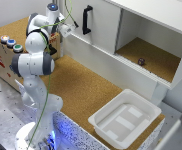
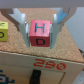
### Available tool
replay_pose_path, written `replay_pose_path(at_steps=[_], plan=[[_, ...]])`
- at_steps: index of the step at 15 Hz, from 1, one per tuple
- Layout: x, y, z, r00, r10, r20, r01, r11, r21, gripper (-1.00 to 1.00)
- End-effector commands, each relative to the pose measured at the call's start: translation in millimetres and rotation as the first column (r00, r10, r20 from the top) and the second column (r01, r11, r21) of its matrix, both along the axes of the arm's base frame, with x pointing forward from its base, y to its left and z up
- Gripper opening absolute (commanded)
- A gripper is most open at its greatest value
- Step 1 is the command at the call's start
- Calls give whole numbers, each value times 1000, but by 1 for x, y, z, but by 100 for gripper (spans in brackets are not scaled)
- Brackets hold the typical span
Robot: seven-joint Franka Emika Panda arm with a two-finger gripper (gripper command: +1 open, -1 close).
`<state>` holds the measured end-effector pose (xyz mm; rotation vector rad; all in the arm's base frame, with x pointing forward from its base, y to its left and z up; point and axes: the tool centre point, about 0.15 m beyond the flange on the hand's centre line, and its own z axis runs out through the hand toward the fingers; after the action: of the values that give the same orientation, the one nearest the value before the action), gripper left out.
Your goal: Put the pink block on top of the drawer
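The drawer [image 1: 13, 27] is a light plywood box with a cork top at the exterior view's left, with three coloured buttons [image 1: 11, 43] on its front edge. My gripper [image 1: 55, 46] is low over the cork top. In the wrist view the pink block [image 2: 41, 34], lettered H and D, is held between my fingers, above the cork top [image 2: 66, 44]. My gripper [image 2: 41, 26] straddles the block, its fingers [image 2: 21, 20] hugging both sides. In the exterior view the arm hides the block.
A yellow block [image 2: 3, 33] lies on the cork. A tall white cabinet with a black handle [image 1: 86, 20] stands behind, its open shelf holding a small dark object [image 1: 141, 61]. A white bin [image 1: 126, 117] sits at the exterior view's lower right.
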<state>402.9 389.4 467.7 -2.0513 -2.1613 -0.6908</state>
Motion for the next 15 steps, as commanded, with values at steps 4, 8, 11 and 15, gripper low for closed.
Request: replay_pose_path(at_steps=[4, 8, 11, 15], plan=[[-2, 64, -4, 989, 132, -64, -135, 989, -57, -100], [10, 71, 0, 996, 72, -55, -75, 995, -63, 100], [2, 48, 27, 996, 15, -85, -15, 1000, -2, 100], [-22, -12, 70, 992, -36, -121, 51, 991, 120, 100]])
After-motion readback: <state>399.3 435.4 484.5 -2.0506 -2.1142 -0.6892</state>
